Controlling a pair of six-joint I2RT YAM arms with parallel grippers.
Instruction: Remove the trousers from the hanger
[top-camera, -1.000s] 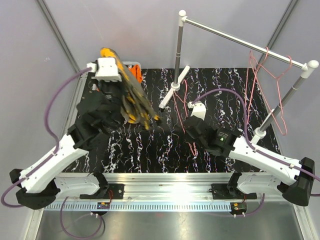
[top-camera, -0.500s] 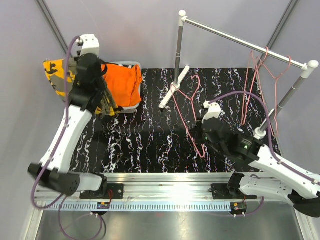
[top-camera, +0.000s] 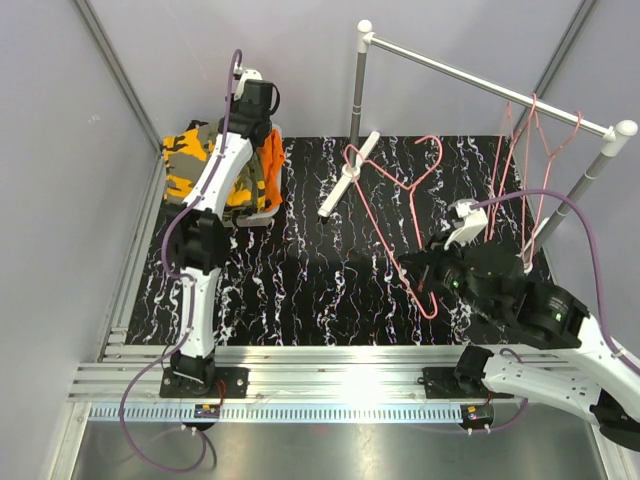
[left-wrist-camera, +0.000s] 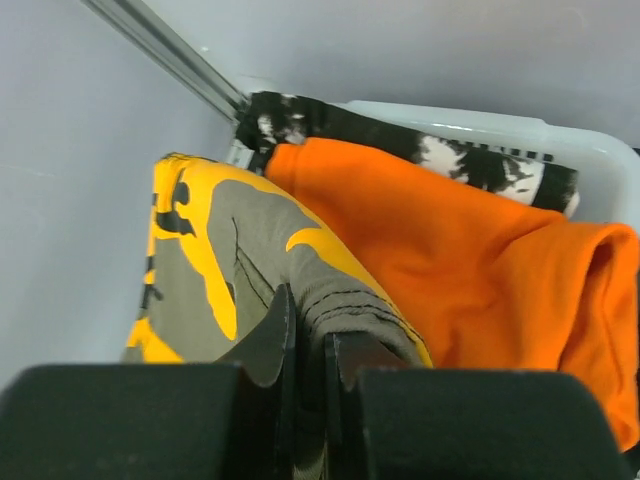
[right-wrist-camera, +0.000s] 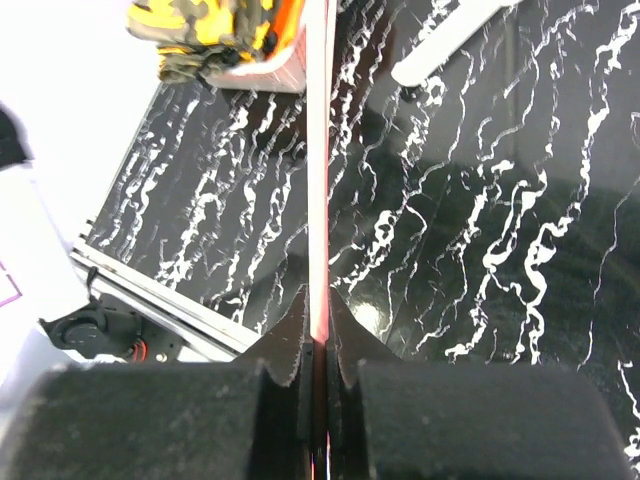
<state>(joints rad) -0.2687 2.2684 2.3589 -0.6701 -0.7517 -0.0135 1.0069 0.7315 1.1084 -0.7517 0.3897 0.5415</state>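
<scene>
**A:** Right arm status?

**B:** I've got the right gripper (right-wrist-camera: 317, 300) closest to me, well to the right of the bin (left-wrist-camera: 590, 150) and nearer than it. Jaws are narrow, clamped on the pink wire hanger (right-wrist-camera: 320, 150), and the wire runs straight up between the fingers. The hanger is held over the marbled black table (top-camera: 300, 290), well apart from the bin.

**A:** And the left?

**B:** The left arm is stretched out to the far left corner, with the left gripper (left-wrist-camera: 308, 335) right at the bin. Jaws are nearly closed, pinching a fold of the camouflage trousers (left-wrist-camera: 230, 270).

**A:** Where's the cloth?

**B:** All three pairs are at the bin. The camouflage trousers sit on its left side, against the orange trousers (left-wrist-camera: 470, 260). Those fill the middle and right of the bin. The speckled black trousers (left-wrist-camera: 400, 150) lie along its far rim, behind the orange pair.

**A:** Anything further back?

**B:** The rack (top-camera: 480, 80) stands right of the bin, at the far right of the table. The spare hangers (top-camera: 520, 150) hang near its right end.
</scene>
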